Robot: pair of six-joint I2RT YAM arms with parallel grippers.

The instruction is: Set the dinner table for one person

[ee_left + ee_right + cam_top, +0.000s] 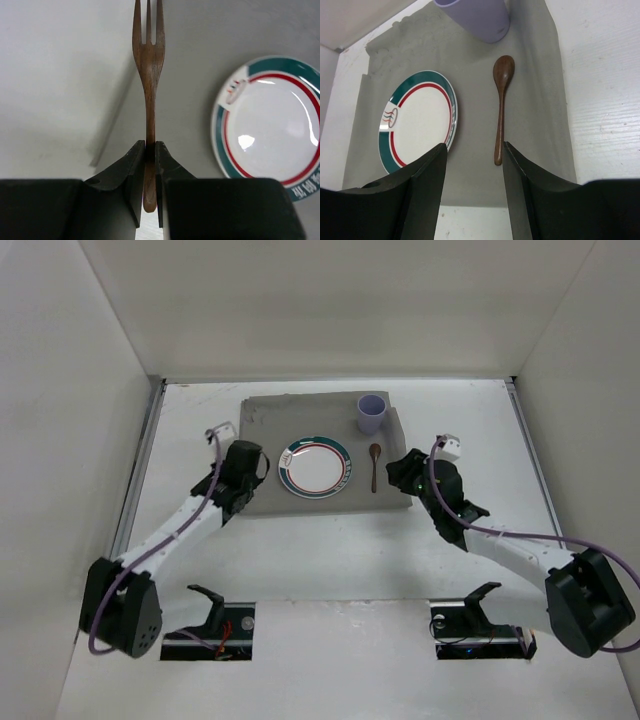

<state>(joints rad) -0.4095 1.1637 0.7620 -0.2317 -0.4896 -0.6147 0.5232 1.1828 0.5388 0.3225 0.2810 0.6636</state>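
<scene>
My left gripper point(150, 147) is shut on the handle of a brown wooden fork point(148, 60), tines pointing away, over the left part of the grey mat point(190, 100), left of the green-and-red rimmed plate point(270, 120). I cannot tell whether the fork touches the mat. In the top view the left gripper point(255, 462) is beside the plate point(315, 465). My right gripper point(474, 150) is open and empty, just short of the handle end of a wooden spoon point(502, 100) that lies on the mat right of the plate point(417, 117). The white dinner table point(330, 560) carries the mat.
A lilac cup point(371, 415) stands upright on the mat's far right corner, beyond the spoon point(375, 465); it also shows in the right wrist view point(475, 17). White walls enclose the table on three sides. Metal rails point(150, 440) run along the table's sides.
</scene>
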